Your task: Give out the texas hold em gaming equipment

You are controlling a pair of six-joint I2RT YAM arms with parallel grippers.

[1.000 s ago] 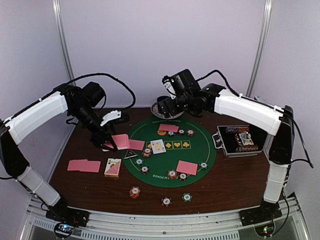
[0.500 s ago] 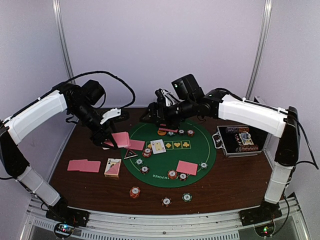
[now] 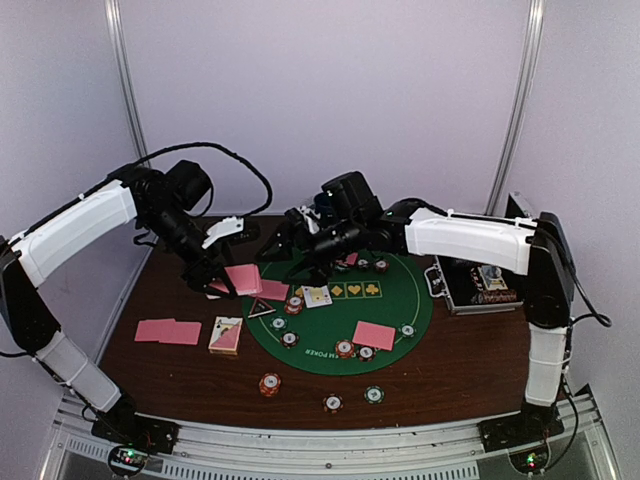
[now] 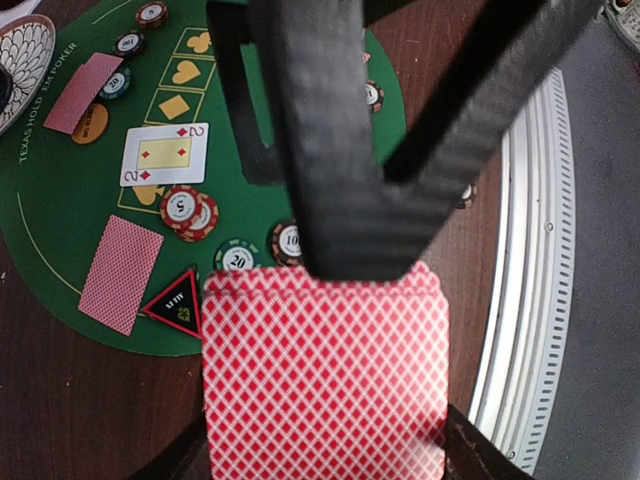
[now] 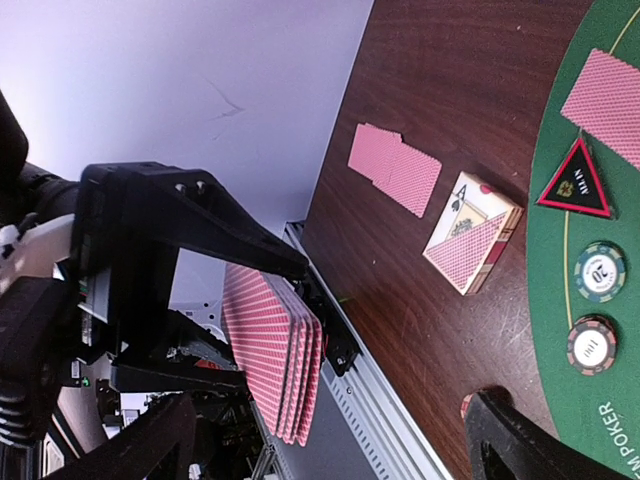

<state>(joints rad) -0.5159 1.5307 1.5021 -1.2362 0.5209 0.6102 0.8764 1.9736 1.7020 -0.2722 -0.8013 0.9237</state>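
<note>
**Top external**
- Left fingers point(image 3: 212, 284): clamped on a card stack point(image 3: 242, 277), held above the desk point(image 3: 170, 375) at the left rim of the green mat point(image 3: 400, 300). The cards hide the contact itself.
- Right fingers point(image 3: 275, 245): apart, over the mat's far-left part, near the stack. The arm behind them covers the mat's far rim.
- Two face-down cards point(image 3: 168, 331), overlapping, and a deck box point(image 3: 226, 335) lie on the wood left of the mat.
- Three chips point(image 3: 270, 383) sit apart on bare wood between the mat and the near edge.
- Open case point(image 3: 478, 285) at the desk's right edge; its contents are too small to make out.

**Left wrist**
- The right fingers cross mid-frame and hide part of the mat. The left fingers show only as dark corners on either side of the stack point(image 4: 325, 375).
- The frame cuts off the stack's near edge.
- Triangle marker point(image 4: 175, 303) appears just beside the stack's corner.
- Two of diamonds point(image 4: 165, 155) lies face up on the mat.
- One face-down card point(image 4: 120, 272) lies at the mat's rim.
- Saucer point(image 4: 20, 50) is cut off at the top-left corner.
- Metal rail point(image 4: 520, 250) runs along the desk edge.

**Right wrist**
- Its own fingers point(image 5: 520, 440) show only as two dark tips at the bottom, wide apart.
- The stack point(image 5: 275, 355) is seen nearly edge-on and slightly fanned; the card count is unclear.
- The mat point(image 5: 560, 300) is cut off at the right.
- Bare wood lies between the deck box point(image 5: 472, 232) and the mat.
</note>
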